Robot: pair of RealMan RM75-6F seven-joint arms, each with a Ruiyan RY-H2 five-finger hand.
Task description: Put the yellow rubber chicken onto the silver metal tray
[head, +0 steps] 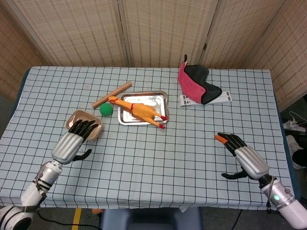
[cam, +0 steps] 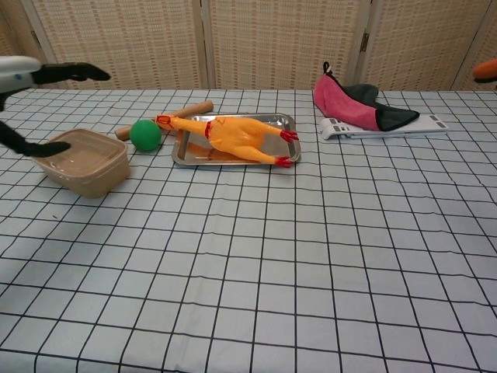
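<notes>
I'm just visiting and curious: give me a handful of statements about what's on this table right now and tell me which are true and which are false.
1. The yellow rubber chicken lies on the silver metal tray. True.
2. The left hand is holding the chicken. False: it holds nothing and hangs near the brown container, apart from the chicken.
3. A green ball sits beside the tray, near the chicken's head. True.
4. The pink and black cloth lies in the tray. False: it is on the table, off to the side of the tray.
5. The right hand holds nothing. True.
</notes>
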